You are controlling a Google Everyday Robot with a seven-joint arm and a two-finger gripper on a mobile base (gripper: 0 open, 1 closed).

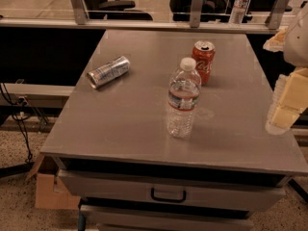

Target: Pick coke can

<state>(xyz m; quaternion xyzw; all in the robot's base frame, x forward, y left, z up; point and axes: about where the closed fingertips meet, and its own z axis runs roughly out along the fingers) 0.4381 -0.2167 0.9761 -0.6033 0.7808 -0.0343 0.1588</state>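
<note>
Coke can (pixel 203 61), glossy red cylinder on matte table (pixel 130 114), blocky pincer (pixel 284 110) well apart.

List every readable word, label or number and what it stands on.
Nothing can be quoted.
coke can: white script, too blurred to read.
water bottle: label band, unreadable.
silver can: print unreadable.
far bottle: label unreadable.
gripper, at the right edge of the table: no text visible.

The gripper (pixel 285 107), at right edge of view, is made of blocky cream-yellow parts w/ a pale rounded end at bottom. Above it the arm (pixel 298 37) has a smooth white rounded shell.
</note>
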